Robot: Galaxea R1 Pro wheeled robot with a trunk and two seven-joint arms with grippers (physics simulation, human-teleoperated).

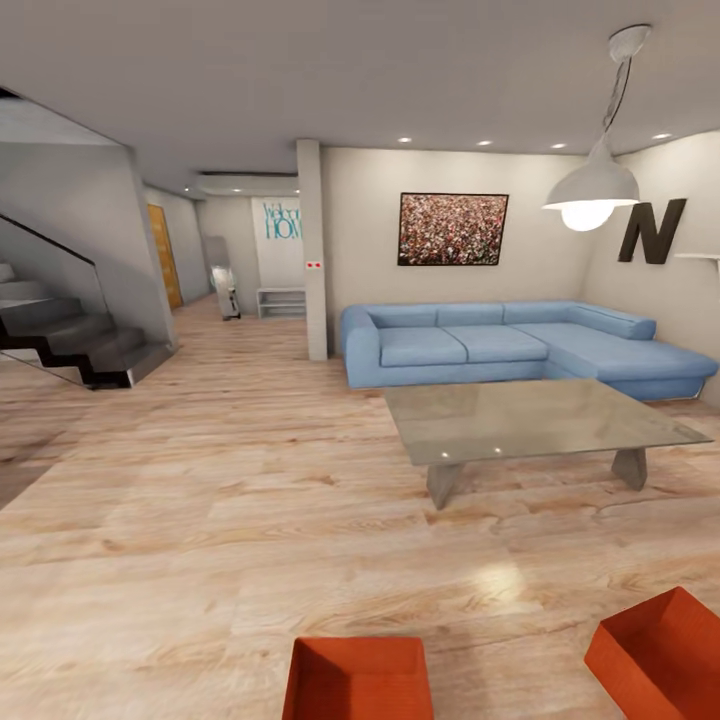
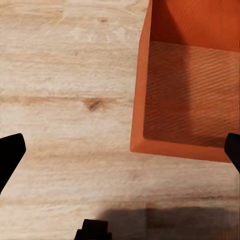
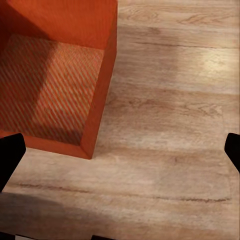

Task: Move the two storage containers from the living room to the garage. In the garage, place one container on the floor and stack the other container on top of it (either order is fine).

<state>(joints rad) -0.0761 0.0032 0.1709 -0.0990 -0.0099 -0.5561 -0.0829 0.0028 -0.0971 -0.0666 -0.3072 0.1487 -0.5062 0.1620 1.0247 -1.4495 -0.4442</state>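
From the head view, two orange-red storage containers sit on the light wood floor (image 1: 200,520) of the living room, both on the near side of the grey coffee table (image 1: 535,420). The left container (image 1: 357,678) lies square to the table, its long axis running toward it. The right container (image 1: 662,650) is turned at an angle, one corner pointing toward the table. Both are open-topped with smooth walls, and what shows of their insides holds nothing. Beyond the table stands the blue corner sofa (image 1: 480,345).

In the left wrist view, the left gripper (image 2: 120,150) hangs above the planks, fingers (image 2: 10,152) spread wide and released, beside an orange bin (image 2: 187,85) with a ribbed, bare bottom.

In the right wrist view, the right gripper (image 3: 120,152) is likewise splayed and holding nothing, near the other side of the same bin (image 3: 55,75), bare inside.
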